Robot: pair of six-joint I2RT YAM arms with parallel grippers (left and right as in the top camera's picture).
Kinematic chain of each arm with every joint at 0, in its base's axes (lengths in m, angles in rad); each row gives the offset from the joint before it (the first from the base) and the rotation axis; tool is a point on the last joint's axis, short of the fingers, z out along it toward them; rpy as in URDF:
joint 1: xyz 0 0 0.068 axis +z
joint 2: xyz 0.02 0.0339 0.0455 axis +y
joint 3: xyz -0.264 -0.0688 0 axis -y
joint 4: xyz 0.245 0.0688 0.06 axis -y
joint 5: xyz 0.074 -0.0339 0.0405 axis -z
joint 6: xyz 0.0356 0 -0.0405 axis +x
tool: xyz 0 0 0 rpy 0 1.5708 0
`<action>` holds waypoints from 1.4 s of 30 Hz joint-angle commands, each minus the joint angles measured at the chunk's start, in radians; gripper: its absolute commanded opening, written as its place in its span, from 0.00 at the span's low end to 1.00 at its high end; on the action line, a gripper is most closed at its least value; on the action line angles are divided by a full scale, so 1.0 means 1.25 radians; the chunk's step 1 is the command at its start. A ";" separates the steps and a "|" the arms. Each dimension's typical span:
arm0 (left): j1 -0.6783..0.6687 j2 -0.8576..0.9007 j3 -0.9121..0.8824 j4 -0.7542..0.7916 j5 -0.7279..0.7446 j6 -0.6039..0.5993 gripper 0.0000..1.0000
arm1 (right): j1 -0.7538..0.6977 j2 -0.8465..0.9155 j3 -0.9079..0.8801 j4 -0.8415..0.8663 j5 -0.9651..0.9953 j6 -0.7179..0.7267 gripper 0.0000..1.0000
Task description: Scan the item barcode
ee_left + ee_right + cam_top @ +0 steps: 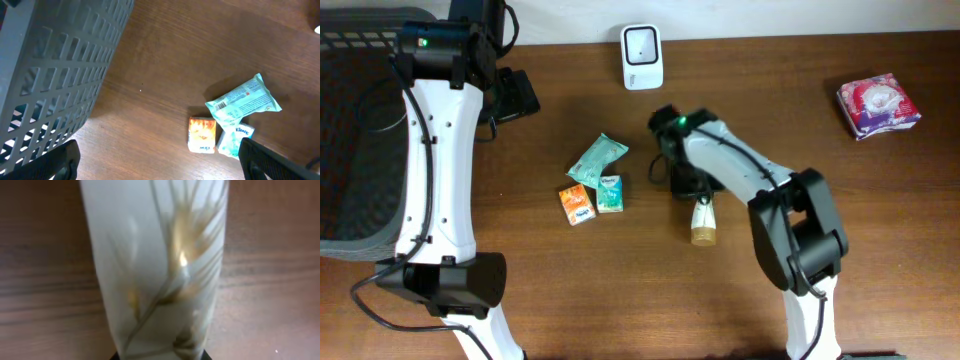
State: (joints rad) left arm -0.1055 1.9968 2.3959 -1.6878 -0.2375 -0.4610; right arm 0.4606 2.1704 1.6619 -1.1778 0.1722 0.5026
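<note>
A white tube (703,215) with a gold cap lies on the wooden table at the centre, cap toward the near edge. My right gripper (687,184) is down on its far end. In the right wrist view the tube (160,265), printed with a gold wheat design, fills the frame and runs down between the dark fingertips of the right gripper (157,356), which is shut on it. The white barcode scanner (642,57) stands at the table's far edge. My left gripper (160,165) hangs open over bare table at the far left (515,95), holding nothing.
A teal packet (597,158), an orange tissue pack (577,203) and a teal-and-white tissue pack (610,193) lie left of the tube. A pink packet (878,105) sits at the far right. A grey slotted basket (350,150) stands on the table's left side.
</note>
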 commanded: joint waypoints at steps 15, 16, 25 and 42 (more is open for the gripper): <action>-0.004 -0.022 0.009 0.000 -0.009 -0.001 0.99 | -0.425 -0.005 -0.047 -0.001 -0.649 -0.411 0.63; -0.004 -0.022 0.009 0.000 -0.009 -0.001 0.99 | -0.439 -0.009 0.016 -0.064 -0.649 -0.421 0.63; -0.004 -0.022 0.009 0.000 -0.009 -0.001 0.99 | -0.356 -0.012 0.075 -0.224 -0.465 -0.461 0.88; -0.004 -0.022 0.009 0.000 -0.009 -0.001 0.99 | -0.321 -0.013 -0.218 0.201 -0.747 -0.386 0.04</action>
State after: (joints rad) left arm -0.1055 1.9968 2.3959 -1.6871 -0.2375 -0.4610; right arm 0.0494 2.1181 1.3880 -0.9325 -0.6987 0.0265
